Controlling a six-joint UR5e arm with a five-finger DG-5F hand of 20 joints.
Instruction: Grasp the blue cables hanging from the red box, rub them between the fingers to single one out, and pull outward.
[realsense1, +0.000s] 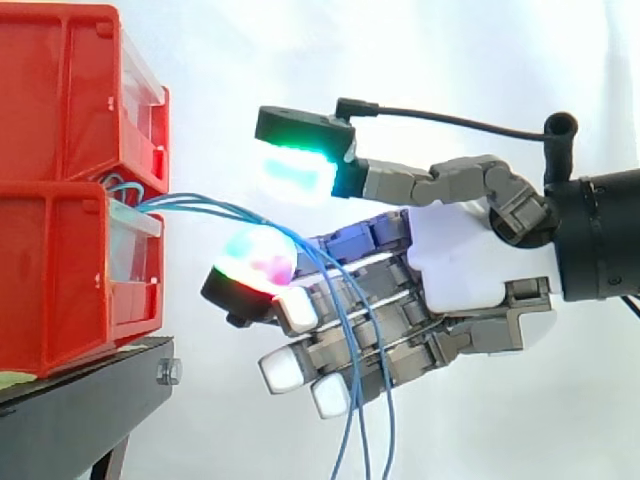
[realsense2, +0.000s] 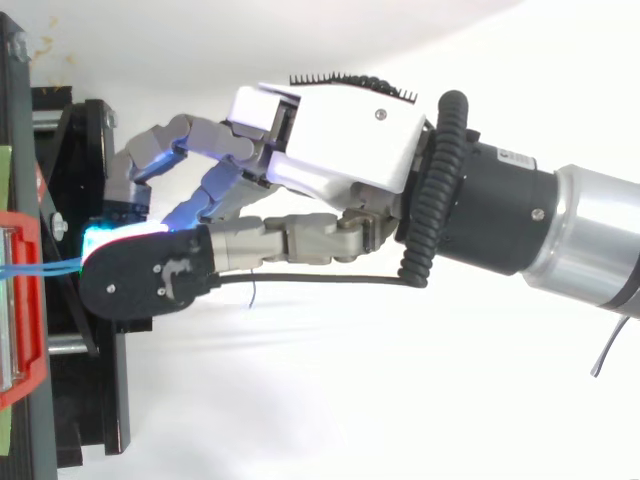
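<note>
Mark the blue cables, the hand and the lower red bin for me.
blue cables (realsense1: 190, 203), side view, the strands just after they leave the bins.
hand (realsense1: 460, 260), side view, the white palm.
lower red bin (realsense1: 50, 285), side view, its red side wall.

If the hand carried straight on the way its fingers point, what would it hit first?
Likely the lower red bin, at its clear front; the blue cables already drape across the hand's fingers. Depth is uncertain.
</note>
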